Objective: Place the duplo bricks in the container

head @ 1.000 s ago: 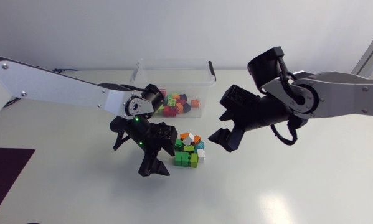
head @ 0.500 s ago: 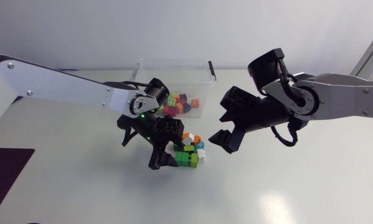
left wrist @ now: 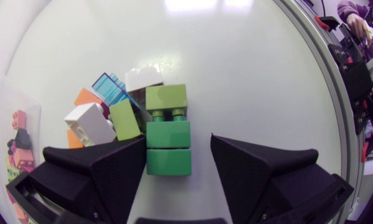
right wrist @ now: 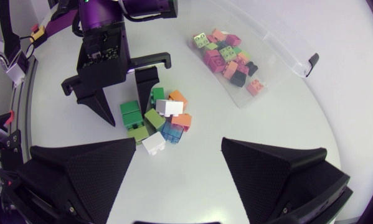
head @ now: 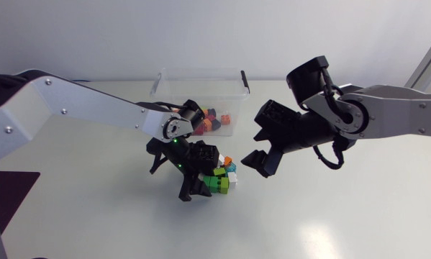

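Duplo bricks (head: pixel 222 171) lie heaped on the white table (head: pixel 93 216). Left arm (head: pixel 78 108) slants in from the side, elbow high, wrist tipped down at the pile. Right arm (head: pixel 395 108) hangs bent just beside the heap, right gripper (right wrist: pixel 179 142) gaping, nothing in it. Clear container (head: pixel 165 83) behind holds more bricks. Left gripper (left wrist: pixel 178 140) is spread wide, straddling a green stack (left wrist: pixel 168 148), 1 finger close against it, the other apart.
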Robot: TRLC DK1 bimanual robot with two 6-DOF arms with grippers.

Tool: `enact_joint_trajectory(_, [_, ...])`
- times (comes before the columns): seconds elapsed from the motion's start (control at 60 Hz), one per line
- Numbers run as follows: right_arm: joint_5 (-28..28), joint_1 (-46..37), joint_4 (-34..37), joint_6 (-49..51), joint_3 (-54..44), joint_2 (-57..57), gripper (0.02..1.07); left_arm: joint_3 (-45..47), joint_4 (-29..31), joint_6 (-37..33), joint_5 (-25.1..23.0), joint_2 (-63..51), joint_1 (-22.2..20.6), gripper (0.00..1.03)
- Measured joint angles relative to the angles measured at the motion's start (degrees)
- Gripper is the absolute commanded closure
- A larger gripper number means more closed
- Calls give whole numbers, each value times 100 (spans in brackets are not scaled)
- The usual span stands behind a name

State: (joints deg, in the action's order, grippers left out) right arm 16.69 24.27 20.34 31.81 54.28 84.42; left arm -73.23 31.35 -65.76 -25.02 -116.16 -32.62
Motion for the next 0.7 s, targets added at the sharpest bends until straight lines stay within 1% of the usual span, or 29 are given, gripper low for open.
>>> enact_joint_trajectory(0.017, [0, 0, 0, 0, 0, 0, 7, -13, -2, 4, 0, -13, -4, 64])
enact_joint_trajectory(0.05, [0, 0, -2, 0, 0, 0, 7, -33, -2, 20, 0, -31, -13, 72])
enact_joint_trajectory(0.083, [0, 0, -2, 0, 0, 0, 7, -46, -2, 39, 0, -55, -22, 74])
enact_joint_trajectory(0.25, [-2, 0, 0, 0, -4, -4, 7, -79, -4, 107, -17, -153, -83, 77])
enact_joint_trajectory(0.45, [0, 2, 0, 0, -59, -94, 7, -87, 31, 107, -17, -140, -76, 78])
enact_joint_trajectory(0.567, [-4, 39, 2, 28, -116, -129, 7, -85, 328, 105, 0, 17, 15, 78])
enact_joint_trajectory(0.7, [2, 138, 85, 214, -146, -129, 7, -52, 664, 105, 2, 654, 227, 78])
